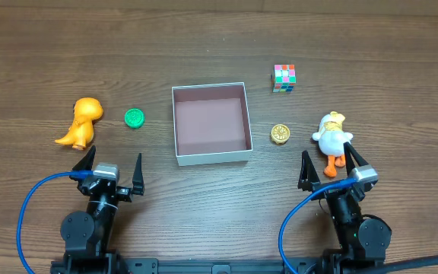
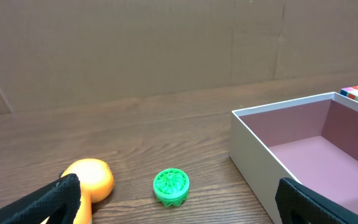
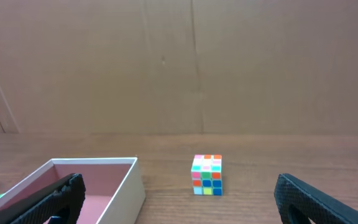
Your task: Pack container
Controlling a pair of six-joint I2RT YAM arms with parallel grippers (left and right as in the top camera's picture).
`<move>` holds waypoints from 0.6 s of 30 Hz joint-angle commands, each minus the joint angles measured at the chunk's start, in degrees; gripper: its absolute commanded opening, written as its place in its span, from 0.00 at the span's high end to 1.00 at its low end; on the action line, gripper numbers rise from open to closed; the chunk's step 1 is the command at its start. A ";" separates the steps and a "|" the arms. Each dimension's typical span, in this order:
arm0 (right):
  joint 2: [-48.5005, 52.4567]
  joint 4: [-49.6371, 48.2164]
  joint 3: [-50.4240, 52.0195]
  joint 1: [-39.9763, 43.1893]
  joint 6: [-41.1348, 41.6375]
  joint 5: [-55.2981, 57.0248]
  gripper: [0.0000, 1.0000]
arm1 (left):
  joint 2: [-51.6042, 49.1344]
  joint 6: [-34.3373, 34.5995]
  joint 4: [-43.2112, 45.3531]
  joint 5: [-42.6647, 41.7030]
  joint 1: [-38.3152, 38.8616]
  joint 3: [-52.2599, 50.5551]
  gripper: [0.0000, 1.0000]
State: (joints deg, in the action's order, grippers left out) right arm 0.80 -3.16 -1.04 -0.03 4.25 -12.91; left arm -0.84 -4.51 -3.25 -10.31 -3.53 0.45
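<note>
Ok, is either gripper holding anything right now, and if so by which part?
Nothing is held. The left gripper and the right gripper both stand wide open, and the wrist views show nothing gripped between their fingers.

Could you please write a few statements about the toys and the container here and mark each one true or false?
1. The container is empty. True.
2. The green disc lies between the orange dinosaur and the container. True.
3. The puzzle cube sits inside the container. False: it stands on the table, outside the box.
4. The duck toy lies on the left arm's side. False: it is on the right arm's side.
</note>
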 commanded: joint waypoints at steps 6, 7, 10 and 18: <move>2.16 0.42 -6.73 -0.22 0.46 3.13 0.00 | 0.52 -0.66 0.00 0.17 -0.44 -0.20 0.00; 3.65 1.36 -8.48 -0.22 0.46 3.87 0.00 | 0.52 -0.66 0.00 0.17 -0.44 -0.20 0.00; 10.56 5.35 -14.32 -0.22 0.48 4.04 0.00 | 0.52 -0.66 0.00 0.17 -0.44 -0.20 0.00; 46.53 26.38 -44.50 -0.22 2.12 -3.06 0.00 | 0.52 -0.66 0.00 0.17 -0.44 -0.20 0.00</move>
State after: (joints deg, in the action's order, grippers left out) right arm 35.44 17.32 -32.80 -0.03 5.61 -10.83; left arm -0.84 -4.54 -3.25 -10.31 -3.53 0.45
